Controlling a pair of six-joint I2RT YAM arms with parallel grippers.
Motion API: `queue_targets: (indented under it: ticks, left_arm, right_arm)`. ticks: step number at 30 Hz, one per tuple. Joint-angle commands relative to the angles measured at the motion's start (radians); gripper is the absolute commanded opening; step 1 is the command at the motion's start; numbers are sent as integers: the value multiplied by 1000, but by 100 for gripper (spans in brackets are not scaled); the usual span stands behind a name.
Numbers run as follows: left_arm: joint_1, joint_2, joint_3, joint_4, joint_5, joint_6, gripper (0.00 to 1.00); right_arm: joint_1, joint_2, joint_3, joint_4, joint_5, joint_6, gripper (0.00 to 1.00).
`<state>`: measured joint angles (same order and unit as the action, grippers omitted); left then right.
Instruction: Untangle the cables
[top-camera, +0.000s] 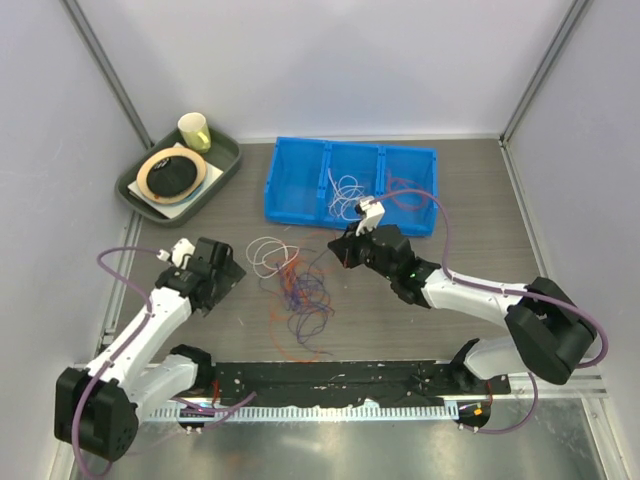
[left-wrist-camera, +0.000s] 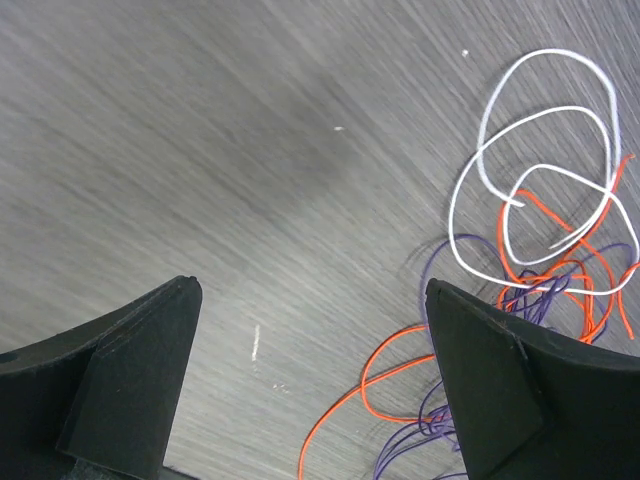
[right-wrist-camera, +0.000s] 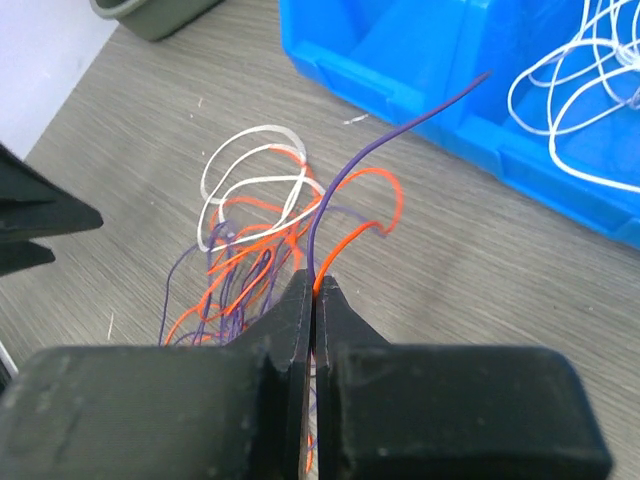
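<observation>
Cables (top-camera: 300, 285) heaped mid-desk (top-camera: 400, 320) in a tangle, white loops at the far side, orange and purple below. Right hand (right-wrist-camera: 316, 282) pinched tight on one purple and one orange strand at the heap's right edge. Left hand (left-wrist-camera: 311, 288) spread wide just left of the heap, over bare grey woodgrain. More white strands in the blue bin (top-camera: 300, 190) behind. Both arms bent inward, low.

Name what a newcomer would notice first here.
A tangle of cables in white, orange and purple sprawls at the centre of the top view. The right gripper is clamped on a purple cable rising from it, while the left gripper stands wide open beside the pile. Behind, a blue bin holds white cables.
</observation>
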<state>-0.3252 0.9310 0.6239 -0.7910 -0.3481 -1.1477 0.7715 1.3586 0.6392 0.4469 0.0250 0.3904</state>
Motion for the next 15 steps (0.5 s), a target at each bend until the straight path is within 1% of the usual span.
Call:
queue_targets:
  ticks: [1, 3, 8, 9, 12, 13, 14, 15]
  left_arm:
    - [5, 74, 0, 199, 72, 71, 100]
    - [8, 139, 20, 234, 80, 77, 100]
    - [21, 294, 68, 347, 118, 97, 97]
    - [26, 360, 101, 358, 132, 108, 97]
    - [28, 451, 183, 364, 161, 137, 96]
    - [29, 504, 197, 371, 169, 149, 95]
    - [29, 525, 210, 380, 175, 152, 95]
    - [29, 544, 235, 386, 182, 158, 93]
  right_arm:
    - [6, -6, -16, 1, -13, -22, 1]
    - [8, 0, -15, 3, -48, -24, 1]
    - [6, 8, -9, -10, -53, -38, 1]
    - [8, 7, -9, -13, -53, -38, 1]
    - [8, 8, -10, -20, -51, -41, 1]
    - [6, 8, -10, -25, -50, -39, 1]
    - [6, 7, -10, -25, -46, -41, 1]
    - [6, 7, -10, -27, -45, -41, 1]
